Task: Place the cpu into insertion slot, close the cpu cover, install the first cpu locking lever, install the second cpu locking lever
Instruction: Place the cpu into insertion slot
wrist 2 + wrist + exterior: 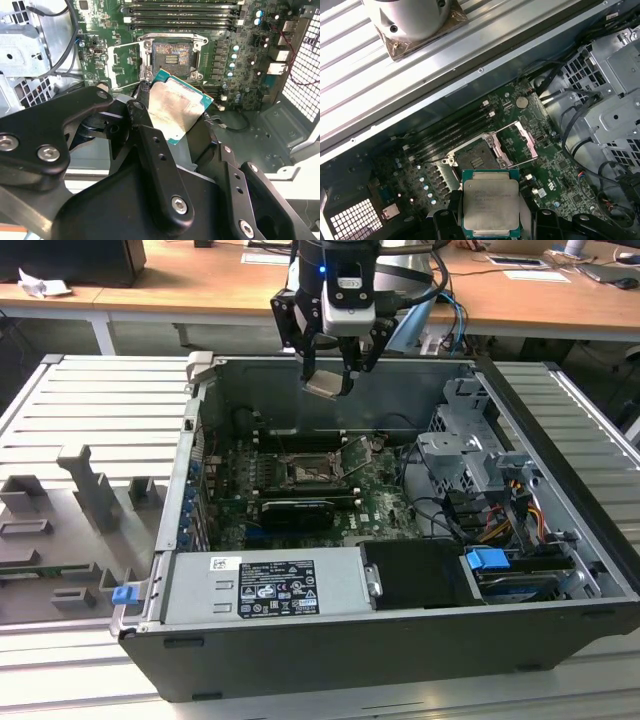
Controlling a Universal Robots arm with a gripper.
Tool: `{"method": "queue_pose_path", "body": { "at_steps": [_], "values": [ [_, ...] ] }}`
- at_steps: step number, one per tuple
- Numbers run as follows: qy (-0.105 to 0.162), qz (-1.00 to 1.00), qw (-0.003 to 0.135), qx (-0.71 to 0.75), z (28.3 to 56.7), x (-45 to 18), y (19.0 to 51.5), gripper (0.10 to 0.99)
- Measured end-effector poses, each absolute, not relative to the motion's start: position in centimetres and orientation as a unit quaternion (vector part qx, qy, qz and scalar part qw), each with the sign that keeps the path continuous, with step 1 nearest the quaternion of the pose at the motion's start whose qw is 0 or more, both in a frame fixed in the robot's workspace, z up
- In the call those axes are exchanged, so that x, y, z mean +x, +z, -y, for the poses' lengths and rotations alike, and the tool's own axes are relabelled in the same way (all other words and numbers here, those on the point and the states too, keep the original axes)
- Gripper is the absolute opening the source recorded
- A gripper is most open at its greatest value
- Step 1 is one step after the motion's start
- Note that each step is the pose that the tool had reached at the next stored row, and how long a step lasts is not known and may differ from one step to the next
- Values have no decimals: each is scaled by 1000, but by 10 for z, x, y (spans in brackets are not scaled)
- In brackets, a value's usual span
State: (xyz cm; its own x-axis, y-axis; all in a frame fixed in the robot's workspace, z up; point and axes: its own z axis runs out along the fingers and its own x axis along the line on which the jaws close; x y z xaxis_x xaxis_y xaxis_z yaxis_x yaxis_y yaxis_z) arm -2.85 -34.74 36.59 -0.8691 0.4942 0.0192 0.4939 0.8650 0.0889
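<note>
My gripper (328, 378) hangs above the open computer case, shut on the cpu (325, 387), a flat square chip held tilted between the fingers. Both wrist views show the cpu (177, 107) (490, 202), with its pale silver face and green edge, gripped by black fingers (451, 216) on two opposite sides. The insertion slot (305, 472) (172, 55) (474, 161) lies bare on the green motherboard, below the chip and apart from it. The cpu cover (125, 64) (518, 142) stands swung open beside the slot.
Long black memory slots (182, 12) run beside the socket. A grey power supply (265, 585) fills the case's near side. A drive cage with cables (470, 455) sits at the exterior view's right. A grey fixture tray (70, 530) lies outside at the left.
</note>
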Motion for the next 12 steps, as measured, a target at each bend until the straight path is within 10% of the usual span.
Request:
{"method": "queue_pose_path", "body": {
  "at_steps": [12],
  "values": [
    [45, -963, 3, 266, 347, -29, 366, 541]
  ]
}}
